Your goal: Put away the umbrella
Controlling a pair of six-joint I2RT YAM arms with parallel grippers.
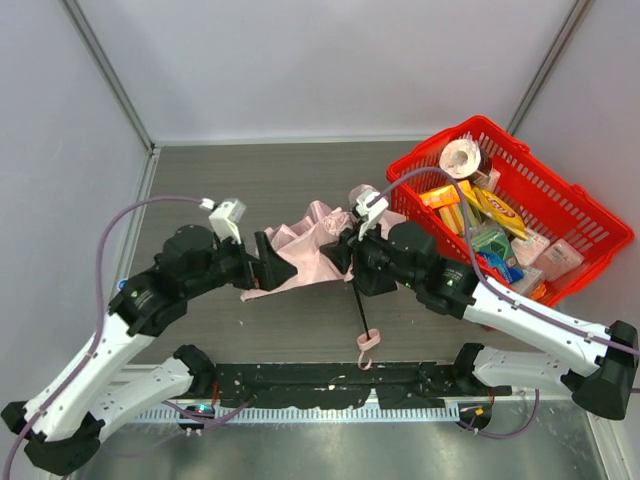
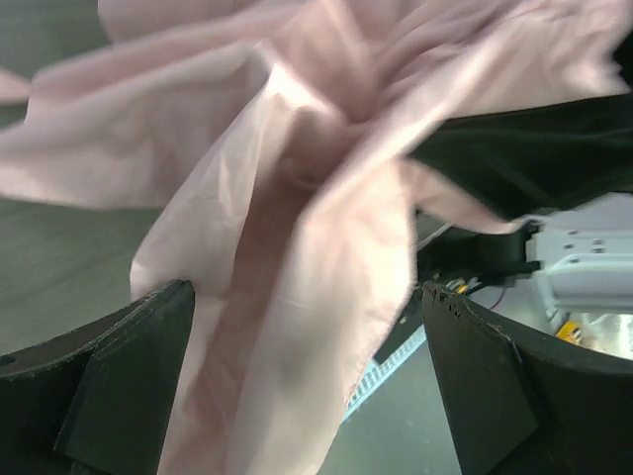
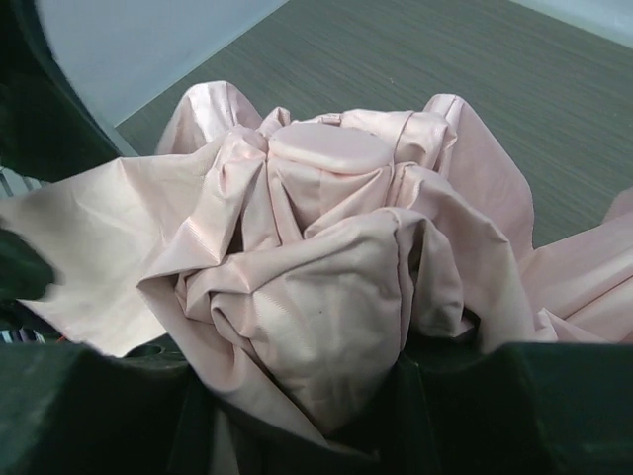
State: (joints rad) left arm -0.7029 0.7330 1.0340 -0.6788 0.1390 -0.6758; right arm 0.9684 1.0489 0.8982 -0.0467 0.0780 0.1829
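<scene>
Presently, the umbrella (image 1: 303,252) sits bunched inside the right claw (image 1: 344,256).

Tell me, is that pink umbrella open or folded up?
Collapsed, but not neatly wrapped. The umbrella fabric sits in loose crumpled folds, not spread, and its black shaft sticks out long to the handle.

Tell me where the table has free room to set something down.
Free: the wide strip of table between the umbrella and the back wall, left of the red basket. A smaller patch in front is crossed by the black shaft. Crowded: the full basket, and the middle around the umbrella.
</scene>
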